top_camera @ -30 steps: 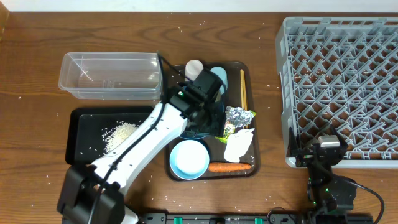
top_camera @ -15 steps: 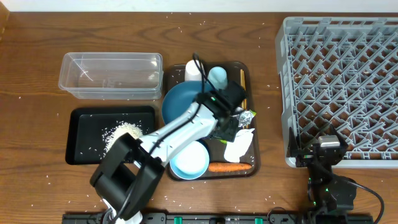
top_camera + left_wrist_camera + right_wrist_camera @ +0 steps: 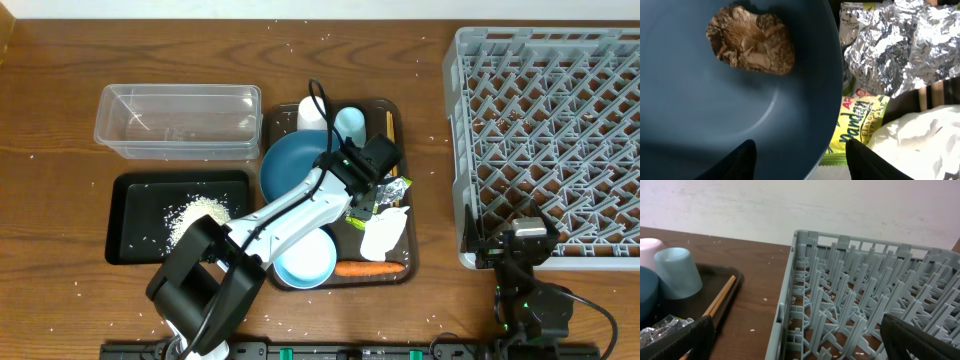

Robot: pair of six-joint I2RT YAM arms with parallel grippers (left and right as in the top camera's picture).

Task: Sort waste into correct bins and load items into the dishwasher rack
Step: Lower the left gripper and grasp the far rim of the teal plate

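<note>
A brown food lump [image 3: 751, 40] lies on the dark blue plate [image 3: 290, 160]. My left gripper [image 3: 373, 178] hovers open over the plate's right rim; one of its fingers [image 3: 737, 162] is above the plate [image 3: 715, 110], the other above the green-yellow wrapper [image 3: 860, 125]. Crumpled foil [image 3: 392, 187] and the white napkin [image 3: 383, 236] lie just beside it, with the carrot [image 3: 370, 268] at the front. The light blue bowl [image 3: 305, 257], white cup [image 3: 312, 113], light blue cup [image 3: 350, 122] and chopsticks [image 3: 391, 140] share the tray. My right gripper [image 3: 800, 345] stands open at the grey rack [image 3: 550, 140].
The clear container [image 3: 178, 122] stands at the back left. In front of it the black tray [image 3: 130, 245] holds a heap of rice [image 3: 195, 215]. The brown serving tray [image 3: 402, 272] carries the dishes and waste. Loose grains dot the wooden table.
My left gripper has come down over the plate's right rim by the foil. Its jaws have narrowed a little. The right arm has not moved.
</note>
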